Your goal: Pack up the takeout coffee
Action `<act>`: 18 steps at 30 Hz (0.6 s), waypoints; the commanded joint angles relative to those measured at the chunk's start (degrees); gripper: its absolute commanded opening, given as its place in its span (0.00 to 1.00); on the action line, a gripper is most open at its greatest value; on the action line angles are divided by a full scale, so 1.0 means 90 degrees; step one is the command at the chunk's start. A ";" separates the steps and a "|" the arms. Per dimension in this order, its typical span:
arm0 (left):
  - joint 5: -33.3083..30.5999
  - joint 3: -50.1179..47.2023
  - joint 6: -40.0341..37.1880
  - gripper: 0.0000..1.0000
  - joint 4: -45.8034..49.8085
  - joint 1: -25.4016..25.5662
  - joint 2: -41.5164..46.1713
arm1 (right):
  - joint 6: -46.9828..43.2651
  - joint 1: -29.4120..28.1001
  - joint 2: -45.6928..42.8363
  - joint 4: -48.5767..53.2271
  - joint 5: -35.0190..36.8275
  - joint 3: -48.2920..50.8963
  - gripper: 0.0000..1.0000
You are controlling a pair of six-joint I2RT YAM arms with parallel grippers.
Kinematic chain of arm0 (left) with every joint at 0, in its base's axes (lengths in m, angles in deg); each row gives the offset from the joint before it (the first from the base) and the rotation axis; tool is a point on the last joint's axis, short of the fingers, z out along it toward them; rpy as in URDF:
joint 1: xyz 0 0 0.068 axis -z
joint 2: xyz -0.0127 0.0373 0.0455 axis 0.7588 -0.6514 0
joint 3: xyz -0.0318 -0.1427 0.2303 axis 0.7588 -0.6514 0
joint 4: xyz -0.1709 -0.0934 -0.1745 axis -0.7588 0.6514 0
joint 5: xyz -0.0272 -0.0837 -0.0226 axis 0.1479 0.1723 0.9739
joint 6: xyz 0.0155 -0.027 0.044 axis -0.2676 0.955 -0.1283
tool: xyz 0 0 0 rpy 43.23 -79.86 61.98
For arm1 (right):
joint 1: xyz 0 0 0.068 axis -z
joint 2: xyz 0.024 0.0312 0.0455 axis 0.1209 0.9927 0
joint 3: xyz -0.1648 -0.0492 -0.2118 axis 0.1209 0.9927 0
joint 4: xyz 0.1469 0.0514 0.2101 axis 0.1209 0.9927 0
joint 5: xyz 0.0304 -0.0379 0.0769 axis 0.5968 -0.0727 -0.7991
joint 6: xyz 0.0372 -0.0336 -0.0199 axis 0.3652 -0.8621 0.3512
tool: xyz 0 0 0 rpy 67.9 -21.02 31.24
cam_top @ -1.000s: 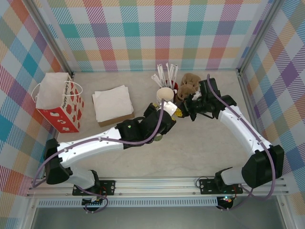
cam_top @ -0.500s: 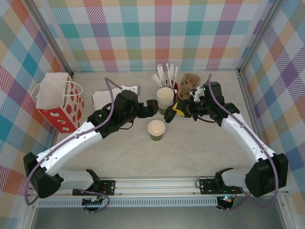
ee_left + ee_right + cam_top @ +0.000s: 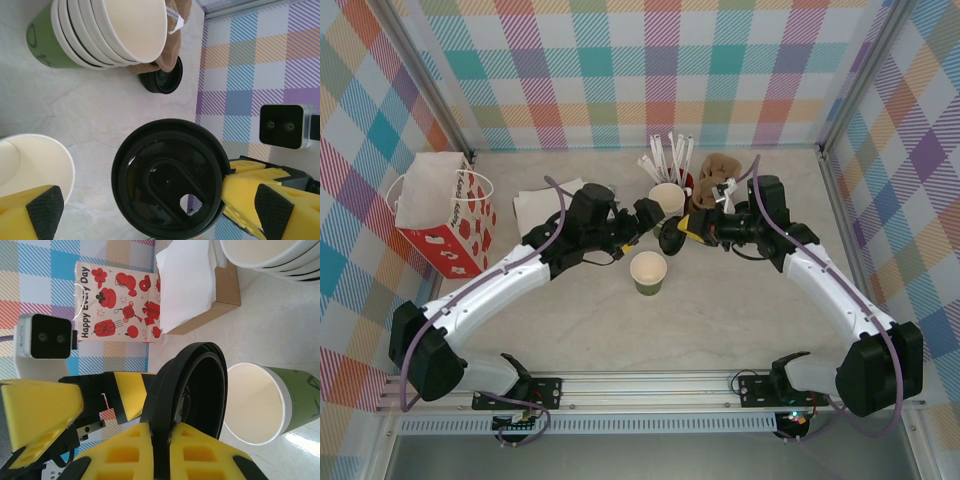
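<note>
The takeout coffee [image 3: 648, 272] is a dark green cup, cream inside, standing upright and uncovered mid-table; it also shows in the wrist views [image 3: 35, 167] [image 3: 257, 401]. My right gripper [image 3: 688, 232] [image 3: 170, 432] is shut on the rim of a flat black lid [image 3: 670, 238] [image 3: 200, 385], held on edge just behind and right of the cup. My left gripper [image 3: 653, 218] [image 3: 158, 210] is open wide, facing the lid [image 3: 167, 177], which is still just ahead of its fingertips.
A stack of paper cups [image 3: 667, 197] [image 3: 110, 30], straws [image 3: 665, 155], brown cup carriers [image 3: 715, 170] and spare black lids [image 3: 162, 80] crowd the back. White napkins on a box [image 3: 545, 200] [image 3: 187, 285] and a red gift bag [image 3: 445, 215] [image 3: 120, 302] stand at the left.
My left gripper opened wider, turned and moved slightly left. My right gripper held the lid in about the same place.
</note>
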 commanded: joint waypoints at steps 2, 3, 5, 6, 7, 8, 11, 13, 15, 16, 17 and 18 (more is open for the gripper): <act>0.0467 -0.0064 0.0627 0.98 -0.0470 -0.0055 -0.0146 | -0.0208 -0.0103 -0.0135 -0.0460 -0.0230 0.0051 0.05; 0.0533 -0.0064 0.0690 0.96 -0.0527 -0.0046 -0.0178 | -0.0212 -0.0114 -0.0125 -0.0465 -0.0240 0.0042 0.05; 0.0617 -0.0086 0.0767 0.95 -0.0641 -0.0050 -0.0230 | -0.0227 -0.0142 -0.0111 -0.0478 -0.0250 0.0031 0.05; 0.0639 -0.0081 0.0792 0.94 -0.0675 -0.0055 -0.0247 | -0.0227 -0.0159 -0.0105 -0.0489 -0.0241 0.0031 0.04; 0.0644 -0.0081 0.0800 0.93 -0.0691 -0.0055 -0.0259 | -0.0226 -0.0173 -0.0106 -0.0503 -0.0250 0.0036 0.04; 0.0656 -0.0081 0.0802 0.92 -0.0708 -0.0050 -0.0268 | -0.0232 -0.0193 -0.0096 -0.0516 -0.0246 0.0041 0.04; 0.0713 -0.0081 0.0832 0.91 -0.0728 -0.0048 -0.0294 | -0.0199 -0.0223 -0.0106 -0.0571 -0.0231 0.0056 0.04; 0.0723 -0.0081 0.0846 0.91 -0.0703 -0.0052 -0.0308 | -0.0161 -0.0245 -0.0125 -0.0623 -0.0197 0.0077 0.04; 0.0703 -0.0096 0.0879 0.91 -0.0653 -0.0052 -0.0325 | -0.0130 -0.0256 -0.0145 -0.0659 -0.0175 0.0071 0.04; 0.0709 -0.0101 0.0889 0.91 -0.0654 -0.0048 -0.0335 | -0.0134 -0.0260 -0.0149 -0.0666 -0.0180 0.0070 0.04; 0.0732 -0.0115 0.0914 0.91 -0.0686 -0.0053 -0.0339 | -0.0129 -0.0269 -0.0155 -0.0670 -0.0173 0.0065 0.04; 0.0757 -0.0108 0.0922 0.91 -0.0707 -0.0048 -0.0361 | -0.0129 -0.0277 -0.0164 -0.0681 -0.0156 0.0061 0.04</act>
